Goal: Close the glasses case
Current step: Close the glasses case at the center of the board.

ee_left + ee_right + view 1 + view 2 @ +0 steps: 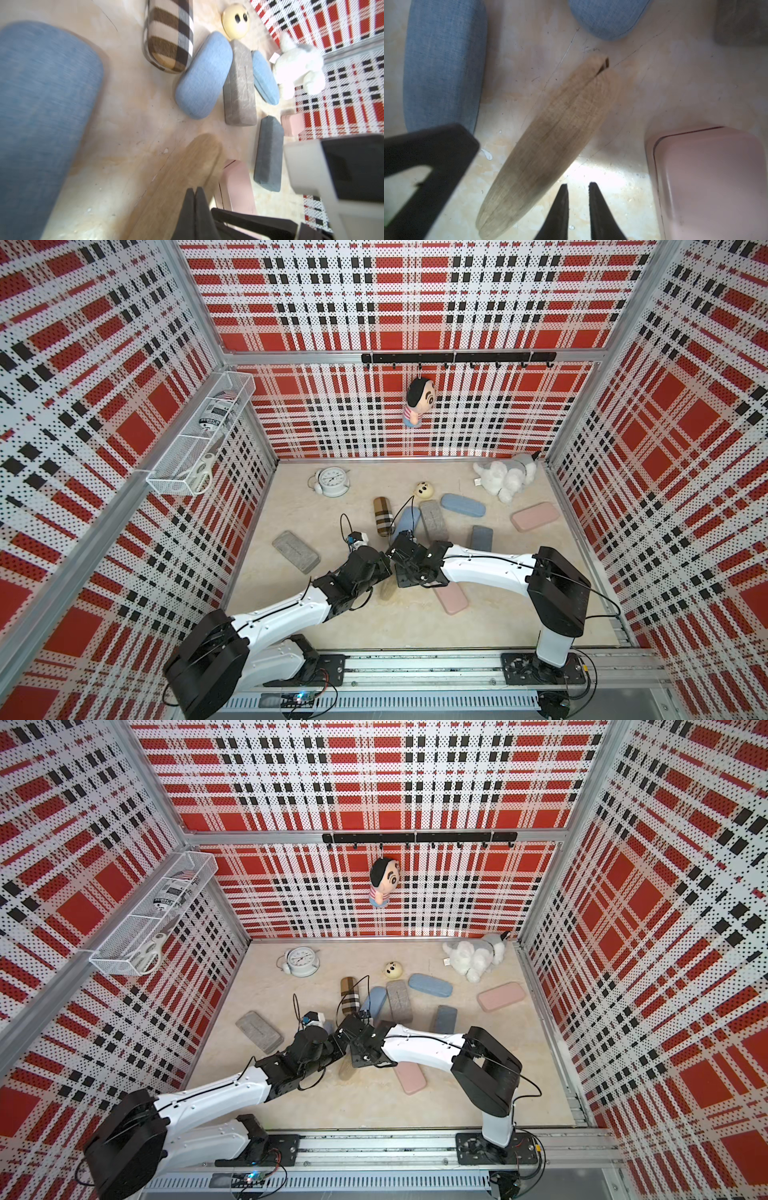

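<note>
A tan glasses case (550, 145) lies on the beige floor between my two wrists, partly hidden under them in both top views (388, 592) (347, 1071). Its two halves meet along a seam, with a small dark gap at the far end (604, 64). My left gripper (194, 189) is shut, its tips over the case's near part and nothing between them. My right gripper (578, 184) is slightly open just beside the case, with bare floor showing in the gap. A pink case (708, 182) lies close on the right gripper's other side.
Several other closed cases lie around: blue (462, 504), grey (433, 520), plaid (383, 516), pink (535, 516), dark grey (482, 538), grey felt (296, 551) and a big blue one (41, 114). A clock (331, 482), a yellow ball (424, 490) and a plush dog (507, 477) sit at the back.
</note>
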Robot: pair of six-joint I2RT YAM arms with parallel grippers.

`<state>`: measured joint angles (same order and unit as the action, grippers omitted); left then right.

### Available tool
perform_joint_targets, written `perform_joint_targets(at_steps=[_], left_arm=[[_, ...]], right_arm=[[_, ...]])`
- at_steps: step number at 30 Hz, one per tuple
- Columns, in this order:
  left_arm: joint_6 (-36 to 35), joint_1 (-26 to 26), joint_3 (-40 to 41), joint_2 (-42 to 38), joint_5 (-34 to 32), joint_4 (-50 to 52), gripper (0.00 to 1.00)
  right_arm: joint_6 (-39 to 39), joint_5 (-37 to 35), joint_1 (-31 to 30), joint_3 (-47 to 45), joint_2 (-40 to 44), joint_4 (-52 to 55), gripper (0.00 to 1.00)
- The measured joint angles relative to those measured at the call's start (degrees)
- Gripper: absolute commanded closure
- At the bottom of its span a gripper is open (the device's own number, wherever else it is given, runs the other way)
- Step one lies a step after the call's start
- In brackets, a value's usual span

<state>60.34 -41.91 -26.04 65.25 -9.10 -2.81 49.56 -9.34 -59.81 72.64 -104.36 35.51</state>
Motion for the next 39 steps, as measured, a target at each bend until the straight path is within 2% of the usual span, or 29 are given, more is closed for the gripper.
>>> perform_joint_targets(at_steps=[14, 21, 33, 37, 39], left_arm=[[-0.6, 4.3, 2.1, -3.3, 0.2, 2.0, 0.96], [-1.5, 6.6, 2.1, -4.1, 0.9, 2.4, 0.96], [-2.1, 9.7, 3.8, -5.6, 2.1, 2.8, 0.95], [-2.7, 11.1, 3.8, -5.8, 3.0, 2.9, 0.86], [-3.4, 12.0, 3.7, -5.8, 3.5, 3.0, 0.74]], right_arm=[[0.7, 0.0, 1.1, -3.8, 2.3, -2.9, 0.76], [-2.0, 1.9, 1.1, 3.1, -1.5, -4.6, 0.76], [-5.0, 5.7, 1.1, 8.3, -7.7, -5.5, 0.76], [-5.1, 5.5, 1.1, 8.3, -8.1, -5.6, 0.67], [-5.1, 4.0, 1.1, 7.6, -7.1, -6.5, 0.57]])
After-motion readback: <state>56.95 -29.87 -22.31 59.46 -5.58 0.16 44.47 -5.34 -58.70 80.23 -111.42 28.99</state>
